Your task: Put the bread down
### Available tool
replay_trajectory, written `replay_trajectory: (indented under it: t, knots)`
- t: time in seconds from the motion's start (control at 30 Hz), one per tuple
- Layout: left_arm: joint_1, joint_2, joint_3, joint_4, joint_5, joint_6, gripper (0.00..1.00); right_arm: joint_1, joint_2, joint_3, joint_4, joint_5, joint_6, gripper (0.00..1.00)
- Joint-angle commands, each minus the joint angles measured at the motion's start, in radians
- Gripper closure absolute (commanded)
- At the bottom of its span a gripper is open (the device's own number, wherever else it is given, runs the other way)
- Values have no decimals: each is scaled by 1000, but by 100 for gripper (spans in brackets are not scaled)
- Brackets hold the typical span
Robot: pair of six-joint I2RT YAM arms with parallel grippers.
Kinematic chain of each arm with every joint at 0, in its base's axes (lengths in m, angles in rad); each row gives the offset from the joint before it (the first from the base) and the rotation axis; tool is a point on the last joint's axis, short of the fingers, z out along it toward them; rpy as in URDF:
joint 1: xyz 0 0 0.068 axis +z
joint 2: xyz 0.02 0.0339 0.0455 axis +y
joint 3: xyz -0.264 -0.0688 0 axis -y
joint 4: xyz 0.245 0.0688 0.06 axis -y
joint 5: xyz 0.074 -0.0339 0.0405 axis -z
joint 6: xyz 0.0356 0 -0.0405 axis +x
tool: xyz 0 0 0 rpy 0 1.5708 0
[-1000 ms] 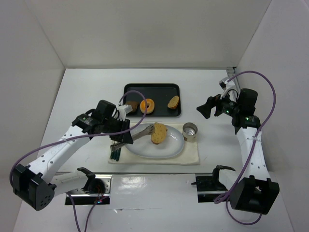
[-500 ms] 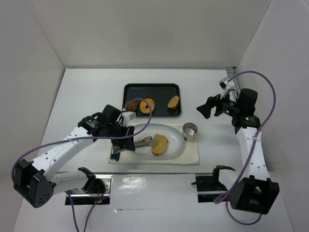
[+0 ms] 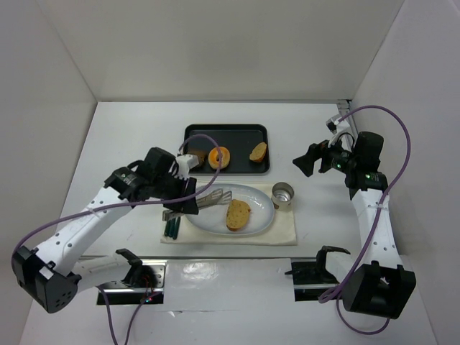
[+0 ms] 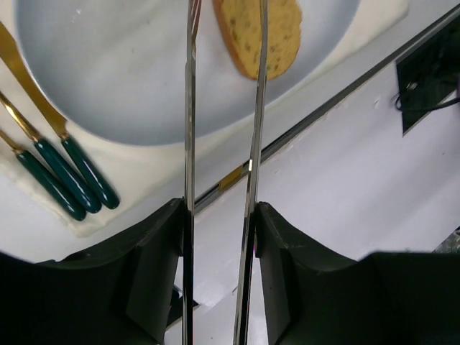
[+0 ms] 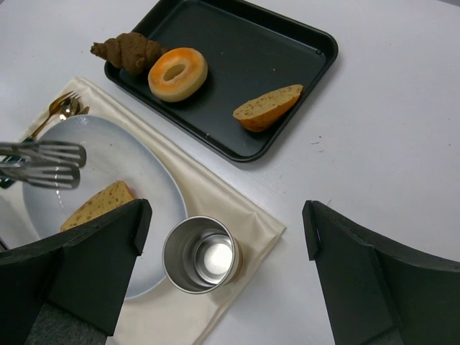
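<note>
The bread [image 3: 238,214] lies flat on the pale plate [image 3: 208,220], right of its centre. It shows at the top of the left wrist view as the bread [image 4: 277,36] on the plate [image 4: 129,86]. My left gripper [image 3: 188,203] [image 4: 219,215] is shut on a pair of metal tongs [image 3: 215,197] [image 4: 190,108]. The tongs' arms stand apart and their tips are just left of the bread, with nothing between them. My right gripper [image 3: 302,164] [image 5: 224,215] hangs open above the table's right side, holding nothing. From there I see the bread [image 5: 97,208] and the tongs [image 5: 43,164].
A black tray [image 3: 226,134] behind the plate holds an orange doughnut [image 3: 218,157], a dark brown pastry [image 3: 195,156] and a small golden piece [image 3: 258,152]. A metal cup [image 3: 283,193] stands on the cream cloth [image 3: 284,230]. Green-handled cutlery [image 3: 171,227] lies left of the plate.
The bread was upright in the tongs above the plate; it now lies flat on the plate. The tongs have spread apart and drawn back to the left, off the bread.
</note>
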Motion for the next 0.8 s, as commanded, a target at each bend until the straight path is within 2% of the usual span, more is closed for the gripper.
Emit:
replay_trajectory:
  t: [0.0,0.13,0.23,0.37,0.6,0.77]
  knots:
    - [15,-51,123,-37,-42,14,44,6,-16,34,7,6,-16,0]
    - [88,-77,185,-38,-116,14,48,6,-16,34,7,-3,-16,0]
    - [171,-100,140,11,-224,-17,48,6,-16,34,7,-13,-16,0]
    - [331,-135,2,187,-266,-66,50,6,-16,34,-2,-48,-16,0]
    - [607,26,-58,365,-412,-34,50,6,-16,34,-20,-79,-25,0]
    - [628,202,-58,445,-542,-34,50,6,-16,34,-20,-79,-25,0]
